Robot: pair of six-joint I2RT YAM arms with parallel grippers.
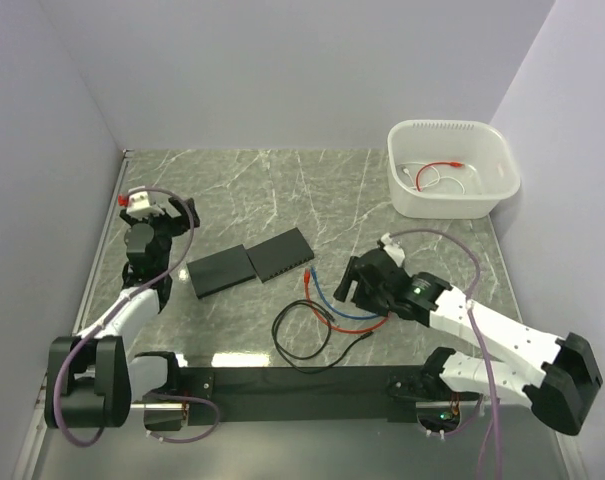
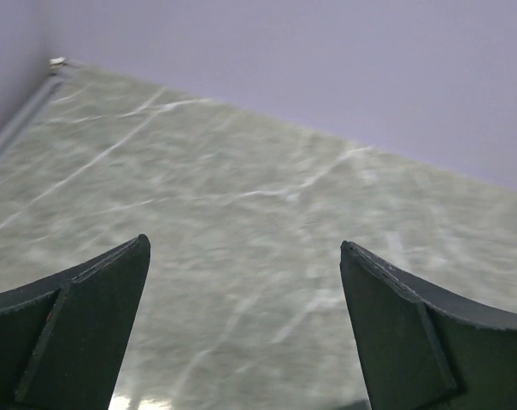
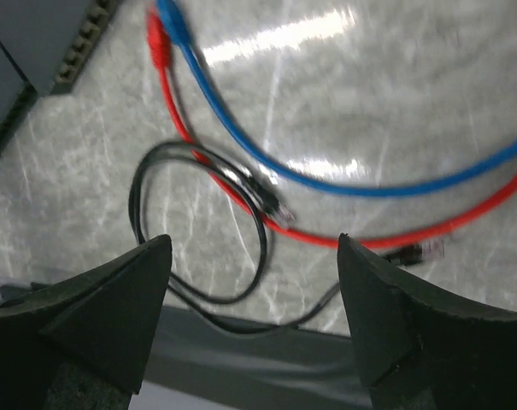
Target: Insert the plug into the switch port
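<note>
1. The right gripper [image 3: 253,241] is spread wide with nothing between its fingers [image 3: 113,299]; in the top external view it sits right of centre [image 1: 350,278], low over the marbled table [image 1: 282,190].
2. The blue cable [image 3: 267,162] and red cable [image 3: 395,235] run from the upper left of the right wrist view to its right edge, passing just above the gap between the fingers in the picture.
3. The blue plug [image 3: 164,10] and red plug [image 3: 155,36] lie side by side at the top left of that view, above and left of the gripper and clear of both fingers.
4. The black cable [image 3: 147,213] loops at centre left; one of its plugs [image 3: 275,209] rests across the red cable in mid-frame, just above the open gap.
5. 2 black switches lie side by side at the centre of the top view: the left switch [image 1: 220,272] and the right switch [image 1: 280,253]; the blue and red plugs end just beside the right switch's lower right corner, not inserted.
6. The right switch's port row [image 3: 83,51] shows at the upper left of the right wrist view.
7. The left gripper [image 2: 243,245] is released and empty; it is at the left of the top view [image 1: 147,205], well apart from the cables.
8. A white tub [image 1: 502,160] stands at the upper right.
</note>
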